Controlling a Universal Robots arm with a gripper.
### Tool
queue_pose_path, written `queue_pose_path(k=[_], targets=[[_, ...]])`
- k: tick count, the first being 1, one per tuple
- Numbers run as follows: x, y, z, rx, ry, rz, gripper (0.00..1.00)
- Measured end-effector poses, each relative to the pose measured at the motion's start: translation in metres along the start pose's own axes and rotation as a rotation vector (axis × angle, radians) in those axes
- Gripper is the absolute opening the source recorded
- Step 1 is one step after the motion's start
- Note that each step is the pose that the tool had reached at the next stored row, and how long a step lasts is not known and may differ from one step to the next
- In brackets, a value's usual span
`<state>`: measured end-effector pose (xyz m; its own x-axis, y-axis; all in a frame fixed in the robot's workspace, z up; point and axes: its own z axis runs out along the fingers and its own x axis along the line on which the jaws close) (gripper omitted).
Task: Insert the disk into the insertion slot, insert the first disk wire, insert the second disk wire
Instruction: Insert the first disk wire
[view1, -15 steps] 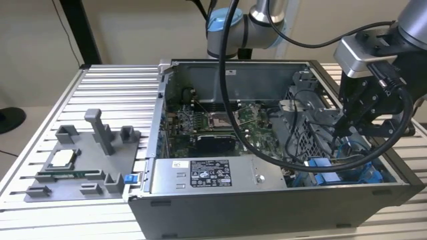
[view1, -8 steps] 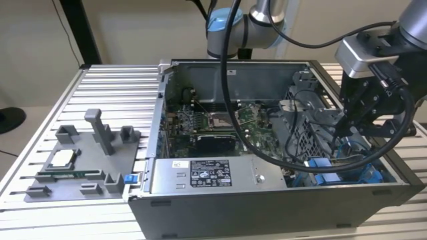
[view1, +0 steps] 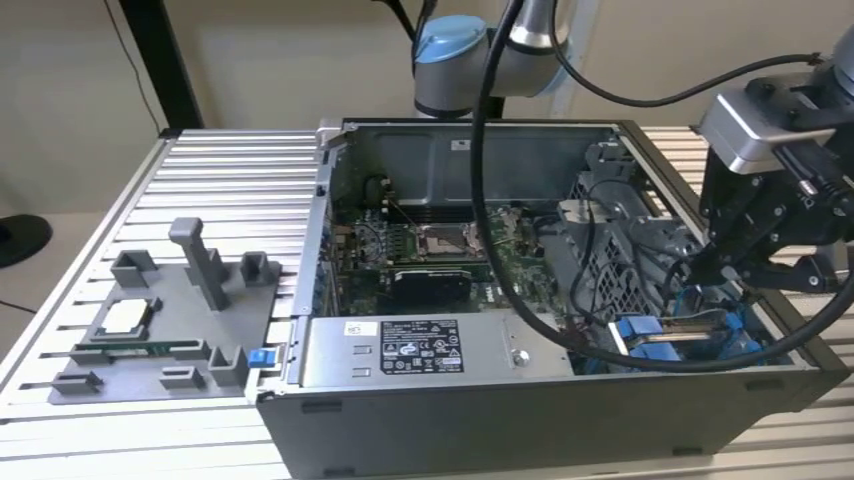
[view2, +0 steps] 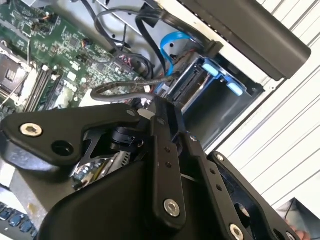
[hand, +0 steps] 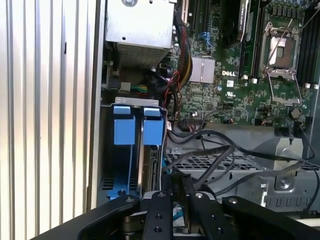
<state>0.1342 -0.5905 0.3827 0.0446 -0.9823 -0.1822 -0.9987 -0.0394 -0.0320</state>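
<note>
Disk (hand: 150, 150) on edge, lengthwise in insertion slot (hand: 107, 150)

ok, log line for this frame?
hand: shut on disk wire | position: by insertion slot | disk: apparently seated in slot

the disk (hand: 153, 131) stands on edge inside the insertion slot (hand: 106, 150), its blue carrier tab at the slot's mouth. the slot is a grey bay with blue clips, in the computer case's (view1: 534, 420) near corner on the exterior view's right. a black wire (view2: 125, 86) loops just beside it.
</note>
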Motion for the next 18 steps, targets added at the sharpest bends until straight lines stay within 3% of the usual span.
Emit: queue_pose_path(k=[5, 14, 18], targets=[[0.0099, -0.0055, 0.001, -0.0052, -0.0003, 0.001, 0.0], [0.0132, -0.015, 0.0136, -0.0019, 0.0006, 0.025, 0.0], [0.0127, -0.017, 0.0178, -0.0056, 0.0046, 0.037, 0.0]])
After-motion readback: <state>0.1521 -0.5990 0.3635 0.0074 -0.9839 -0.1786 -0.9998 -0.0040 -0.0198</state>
